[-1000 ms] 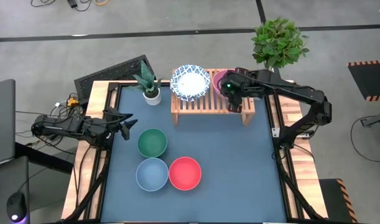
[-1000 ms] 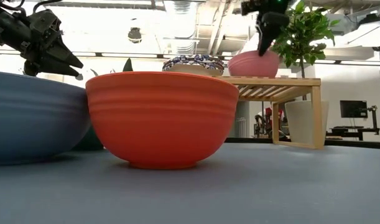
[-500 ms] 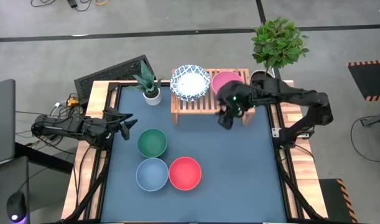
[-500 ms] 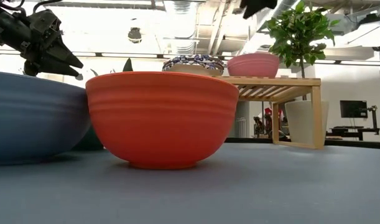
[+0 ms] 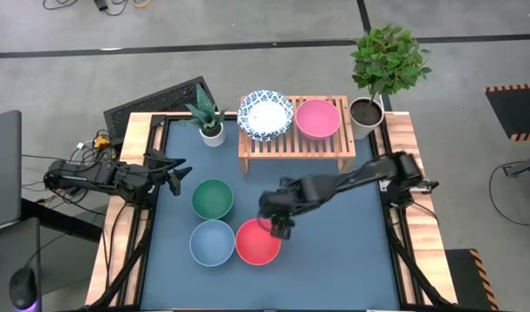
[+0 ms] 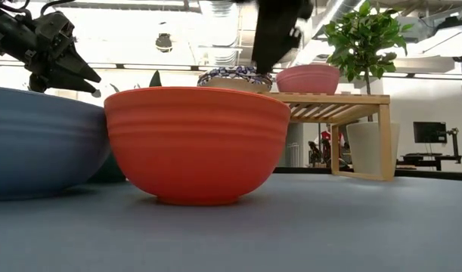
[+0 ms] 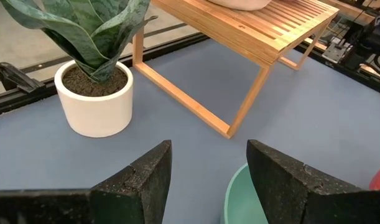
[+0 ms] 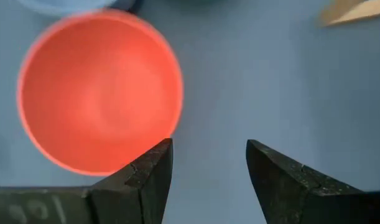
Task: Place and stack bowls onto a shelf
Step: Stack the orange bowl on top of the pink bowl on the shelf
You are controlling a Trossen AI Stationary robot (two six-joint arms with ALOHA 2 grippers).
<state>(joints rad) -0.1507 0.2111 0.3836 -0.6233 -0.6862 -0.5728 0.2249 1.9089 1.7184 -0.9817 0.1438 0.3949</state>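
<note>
Pink bowl, patterned bowl upright on shelf.

We see the blue table carrying the shelf at 12 o'clock, a small plant pot at 11, and green bowl, light blue bowl, red bowl near 8.

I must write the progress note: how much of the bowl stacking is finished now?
Done: the patterned bowl and pink bowl sit on the shelf. In hand: the open right gripper hovers over the red bowl's rim. Left: the red, green bowl and blue bowl. The left gripper waits, open.
</note>
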